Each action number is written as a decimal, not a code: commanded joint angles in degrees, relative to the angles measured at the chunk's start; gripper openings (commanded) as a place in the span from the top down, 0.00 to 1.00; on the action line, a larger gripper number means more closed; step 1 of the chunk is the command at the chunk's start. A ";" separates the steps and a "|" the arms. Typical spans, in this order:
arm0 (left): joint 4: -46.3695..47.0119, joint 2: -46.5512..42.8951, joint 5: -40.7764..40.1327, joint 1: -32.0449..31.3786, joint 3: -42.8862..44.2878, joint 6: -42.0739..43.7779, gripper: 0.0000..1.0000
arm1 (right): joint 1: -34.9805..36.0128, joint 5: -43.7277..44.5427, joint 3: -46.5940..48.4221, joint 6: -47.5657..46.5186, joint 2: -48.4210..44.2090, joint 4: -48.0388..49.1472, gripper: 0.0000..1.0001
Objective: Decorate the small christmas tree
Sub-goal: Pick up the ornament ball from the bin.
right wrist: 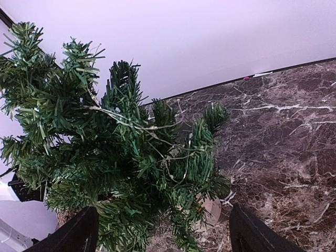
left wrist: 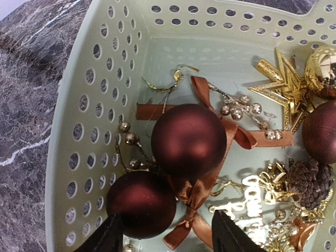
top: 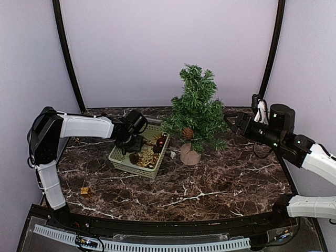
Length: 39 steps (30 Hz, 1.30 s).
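Left arm is stretching from its base across the surface (top: 210,184), elbow high, wrist angled down, and the left tool (left wrist: 165,231) is hanging inside the pale green basket (top: 122,160). Its fingers (left wrist: 107,236) are standing apart, pinching nothing, and a dark red ball (left wrist: 142,205) is lying just beyond them, against the left one. On the other side, the right arm is folding in from the right edge with the forearm level, and the right tool (right wrist: 163,210) is pointing at the small christmas tree (top: 195,107), spread wide with the outer branches showing between its fingers, gripping nothing. The tree is standing upright mid-surface on its round wooden base (top: 189,155), just right of the basket, and one pine cone (top: 187,133) is hanging low on it. Counting now: two arms, one tree, one basket. In the basket I am seeing three dark red balls, the near one, a second ball (left wrist: 189,139) in the middle and a third ball (left wrist: 321,131) at the right edge, plus one gold ball (left wrist: 321,68), one gold star (left wrist: 281,86), one loose cone (left wrist: 310,181) and a brown ribbon (left wrist: 197,194). One small gold piece (top: 85,191) is lying alone on the surface near the left arm's base.
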 commanded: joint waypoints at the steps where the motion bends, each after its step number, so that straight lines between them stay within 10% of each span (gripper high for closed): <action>1: -3.46 2.36 -4.23 0.20 1.13 0.68 0.40 | -1.20 -4.07 -0.91 0.95 0.88 4.55 0.14; 39: 7.52 7.40 -4.64 1.93 5.21 5.94 0.32 | -3.52 -11.43 -1.79 3.68 6.73 11.21 0.15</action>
